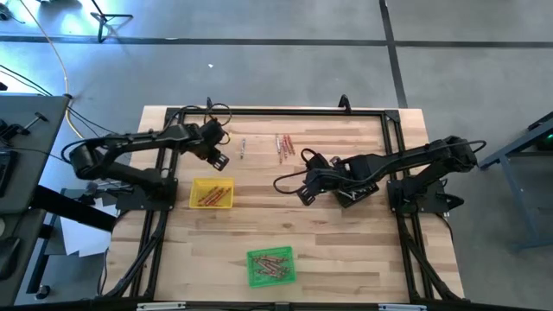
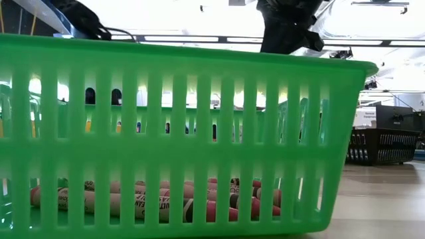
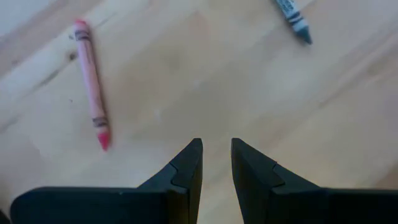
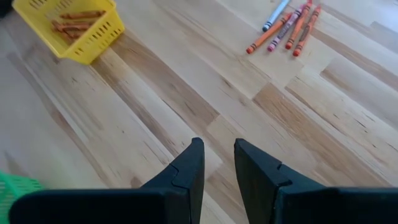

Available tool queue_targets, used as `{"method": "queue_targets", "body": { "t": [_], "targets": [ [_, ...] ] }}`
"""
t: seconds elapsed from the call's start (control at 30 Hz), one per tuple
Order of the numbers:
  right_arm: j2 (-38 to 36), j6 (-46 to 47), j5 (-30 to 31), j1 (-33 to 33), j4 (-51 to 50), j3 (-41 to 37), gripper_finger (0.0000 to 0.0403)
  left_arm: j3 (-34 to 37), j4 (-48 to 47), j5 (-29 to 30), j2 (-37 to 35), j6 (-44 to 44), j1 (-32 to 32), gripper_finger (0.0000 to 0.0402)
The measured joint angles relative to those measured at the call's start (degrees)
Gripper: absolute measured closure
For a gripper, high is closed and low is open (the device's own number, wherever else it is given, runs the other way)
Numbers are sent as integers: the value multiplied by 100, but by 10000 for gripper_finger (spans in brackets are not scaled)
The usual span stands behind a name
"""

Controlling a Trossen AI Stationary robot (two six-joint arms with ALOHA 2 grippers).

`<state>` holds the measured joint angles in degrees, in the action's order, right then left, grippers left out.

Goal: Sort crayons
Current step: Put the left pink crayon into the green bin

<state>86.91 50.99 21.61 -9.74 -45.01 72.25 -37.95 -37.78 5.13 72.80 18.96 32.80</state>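
Observation:
Loose crayons lie flat on the wooden table: a reddish group (image 1: 283,145), also in the right wrist view (image 4: 292,28), and a pale blue one (image 1: 244,149). In the left wrist view a pink-red crayon (image 3: 91,81) and a blue crayon (image 3: 293,15) lie ahead of my left gripper (image 3: 216,152). That gripper hovers above the table near the far left (image 1: 220,155), empty, with a narrow gap between its fingers. My right gripper (image 4: 217,155) hangs over bare wood at mid-table (image 1: 302,192), also empty with a narrow gap.
A yellow tray (image 1: 212,193) holds orange crayons (image 4: 74,25). A green tray (image 1: 270,266) near the front edge holds brownish crayons (image 2: 153,202) and fills the low view. A black tray (image 2: 382,146) stands at the right. A black frame (image 1: 276,110) rims the table.

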Motion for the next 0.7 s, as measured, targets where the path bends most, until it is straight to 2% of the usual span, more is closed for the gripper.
{"method": "queue_targets", "body": {
  "t": [0.13,0.33,0.5,0.7],
  "targets": [
    [0,-1,0,0,69,0,320,-245,16,32,281,-463,178,328],
    [0,46,-1,0,73,0,320,-434,42,420,557,-1002,522,323],
    [0,40,42,0,73,0,320,-434,-41,388,905,-999,950,305],
    [2,-3,42,0,73,0,320,-434,11,343,1047,-964,1156,289]
  ]
}}
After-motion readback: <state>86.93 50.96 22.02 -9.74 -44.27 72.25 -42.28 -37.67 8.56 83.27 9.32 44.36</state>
